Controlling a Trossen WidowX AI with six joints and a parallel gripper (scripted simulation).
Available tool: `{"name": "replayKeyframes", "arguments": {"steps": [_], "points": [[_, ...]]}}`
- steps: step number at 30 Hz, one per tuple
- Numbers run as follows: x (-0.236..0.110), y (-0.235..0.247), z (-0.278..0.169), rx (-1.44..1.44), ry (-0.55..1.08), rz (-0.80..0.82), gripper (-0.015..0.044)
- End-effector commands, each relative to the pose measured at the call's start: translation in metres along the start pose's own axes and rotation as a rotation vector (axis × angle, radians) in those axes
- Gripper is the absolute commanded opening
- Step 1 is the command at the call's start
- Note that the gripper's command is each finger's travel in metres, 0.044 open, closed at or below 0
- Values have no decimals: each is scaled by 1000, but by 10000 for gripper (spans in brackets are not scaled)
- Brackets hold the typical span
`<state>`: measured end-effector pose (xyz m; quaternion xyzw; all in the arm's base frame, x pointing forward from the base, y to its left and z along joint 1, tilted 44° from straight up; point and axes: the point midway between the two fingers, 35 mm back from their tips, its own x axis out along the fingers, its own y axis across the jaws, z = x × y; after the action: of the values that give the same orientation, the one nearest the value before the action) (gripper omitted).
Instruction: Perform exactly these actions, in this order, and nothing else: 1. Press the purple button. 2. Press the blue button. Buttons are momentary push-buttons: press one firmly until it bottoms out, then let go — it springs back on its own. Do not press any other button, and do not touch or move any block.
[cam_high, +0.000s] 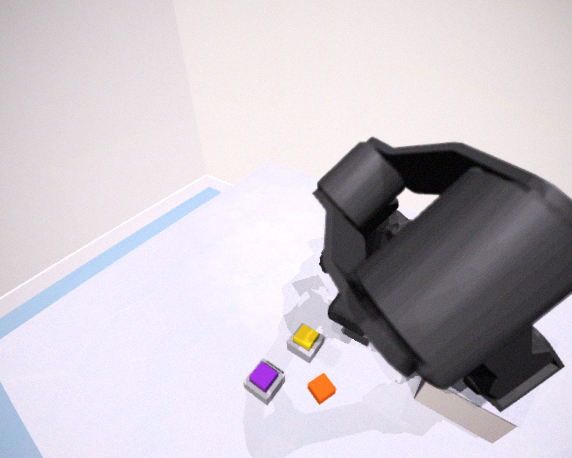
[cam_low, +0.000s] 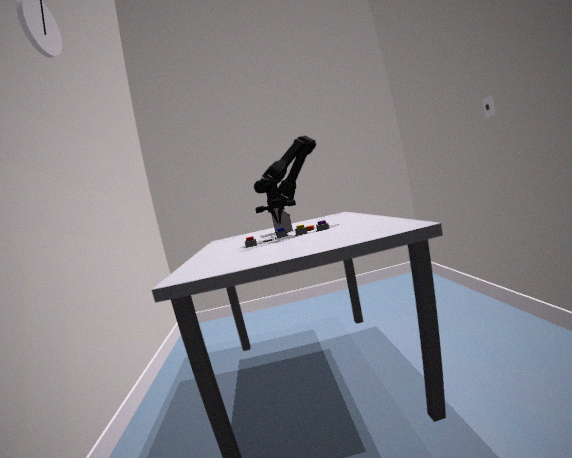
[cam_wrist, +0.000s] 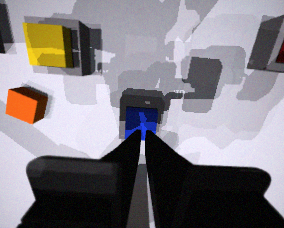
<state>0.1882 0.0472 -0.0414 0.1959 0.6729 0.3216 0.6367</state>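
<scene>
Gripper (cam_wrist: 141, 137) sat low in the wrist frame, fingers pressed together on nothing, tips right over the blue button (cam_wrist: 142, 121) at center. Yellow button (cam_wrist: 48, 44) upper left, orange block (cam_wrist: 25, 104) below it. Purple button (cam_high: 263, 376) lower center in the top frame, on the bench (cam_high: 150, 310).

A bare test room with one table

Plain grey walls (cam_low: 260, 75) and a blue floor (cam_low: 500, 350) are seen. A round clock (cam_low: 40, 25) is hung up high. A robot arm (cam_low: 282, 175) is fixed on a white table (cam_low: 350, 240) with dark legs.
</scene>
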Motion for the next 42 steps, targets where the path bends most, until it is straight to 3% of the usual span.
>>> {"name": "replayKeyframes", "arguments": {"steps": [1,14,33,38,42], "points": [[9,1,-2,6,5,6,20],[29,2,-3,6,5,8,20],[29,2,-3,6,5,8,20],[-4,1,-2,6,5,6,20],[-6,1,-2,6,5,7,20]]}}
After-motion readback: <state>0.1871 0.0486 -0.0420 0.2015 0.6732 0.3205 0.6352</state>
